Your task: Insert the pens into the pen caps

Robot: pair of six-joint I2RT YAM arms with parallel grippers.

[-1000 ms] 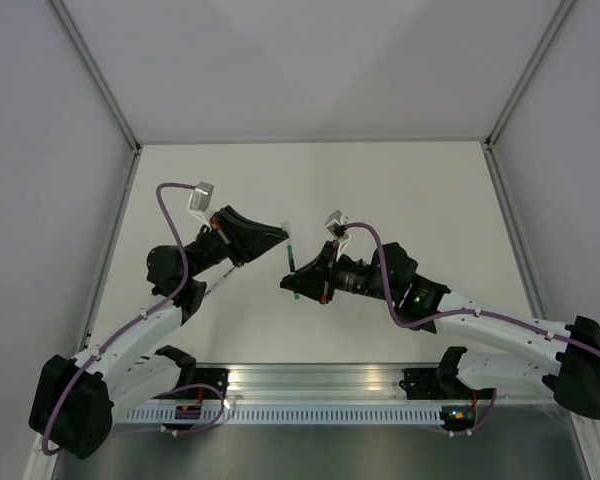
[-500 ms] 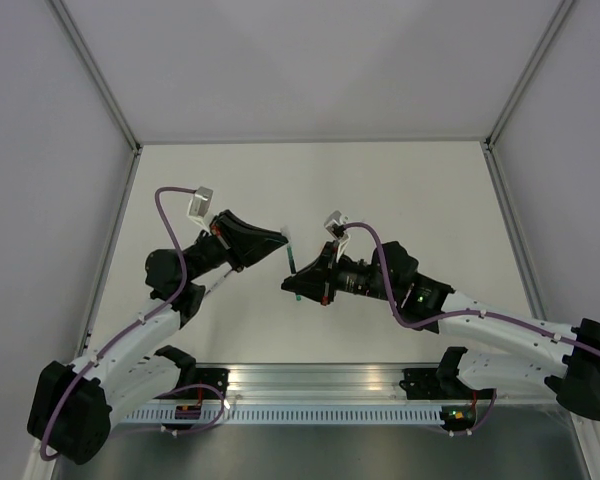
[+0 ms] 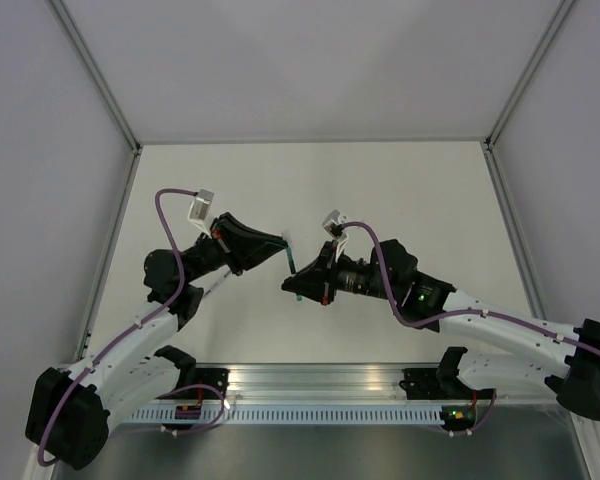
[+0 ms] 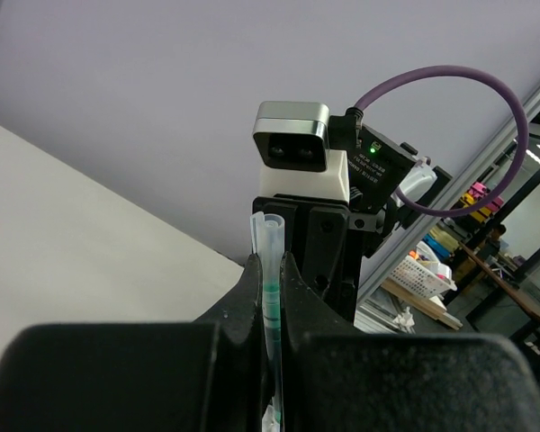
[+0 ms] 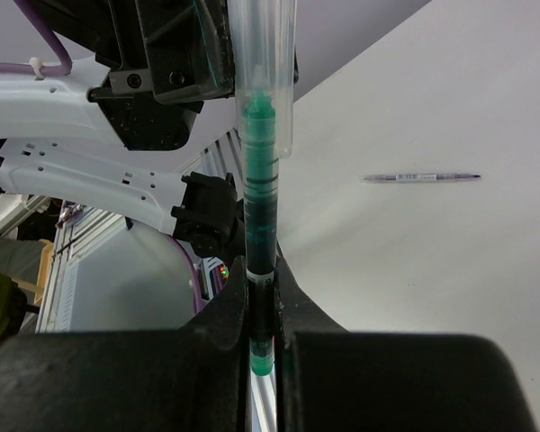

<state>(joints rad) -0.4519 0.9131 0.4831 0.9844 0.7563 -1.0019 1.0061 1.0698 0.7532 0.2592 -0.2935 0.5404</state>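
My right gripper [image 3: 294, 284] [image 5: 262, 281] is shut on the dark green pen [image 5: 260, 211], which stands upright in its jaws. My left gripper [image 3: 283, 241] [image 4: 270, 268] is shut on a clear pen cap [image 4: 270, 238] with green showing inside it. In the right wrist view the pen's tip sits inside the open end of the clear cap [image 5: 263, 72]. The two grippers face each other above the middle of the table, with the pen [image 3: 292, 262] between them. The orange-pink pen and the orange cap are out of view.
A thin pale pen [image 5: 421, 177] lies flat on the white table [image 3: 410, 190], close to the left arm [image 3: 216, 284]. The right arm's wrist camera [image 4: 293, 148] faces the left wrist view. An aluminium rail [image 3: 310, 385] runs along the near edge.
The left arm has eased slightly down and toward the right gripper, bringing the cap closer onto the pen. The right gripper has barely moved.
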